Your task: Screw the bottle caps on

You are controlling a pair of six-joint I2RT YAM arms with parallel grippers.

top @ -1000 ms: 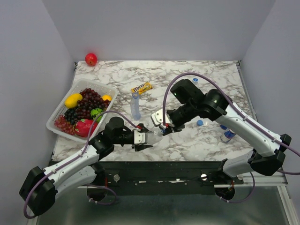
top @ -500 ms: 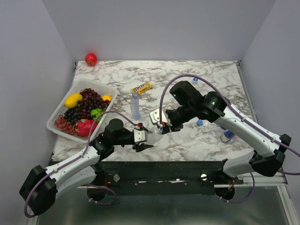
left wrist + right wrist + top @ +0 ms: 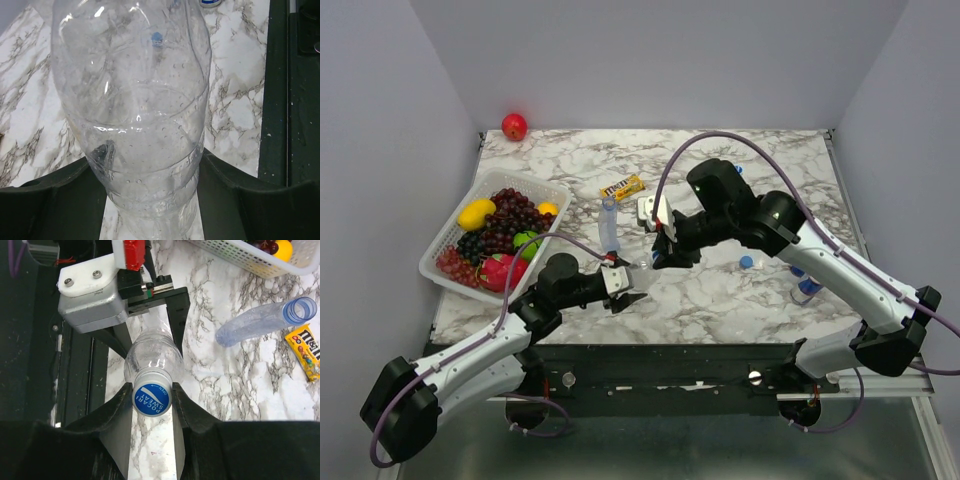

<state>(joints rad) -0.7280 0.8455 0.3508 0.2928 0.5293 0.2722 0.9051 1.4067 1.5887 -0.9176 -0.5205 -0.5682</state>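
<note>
My left gripper (image 3: 624,288) is shut on the body of a wide clear bottle (image 3: 132,100), held tilted off the table with its neck toward my right gripper (image 3: 658,258). In the right wrist view, my right gripper (image 3: 152,409) is shut on a blue bottle cap (image 3: 151,397) that sits on that bottle's neck (image 3: 152,352). A slim blue-tinted bottle (image 3: 609,226) lies open and capless on the marble. Loose blue caps lie on the table, one by the right arm (image 3: 747,262) and one further back (image 3: 736,170). Another bottle (image 3: 807,290) shows partly behind the right forearm.
A white basket (image 3: 438,252) of fruit stands at the left. A yellow candy pack (image 3: 622,187) lies beyond the slim bottle. A red apple (image 3: 514,126) sits at the back left corner. The table's dark front rail (image 3: 670,352) runs just below the grippers.
The held bottle is tilted much as before. My right gripper moved toward the back, staying at the neck. The left gripper turned slightly toward the back.
</note>
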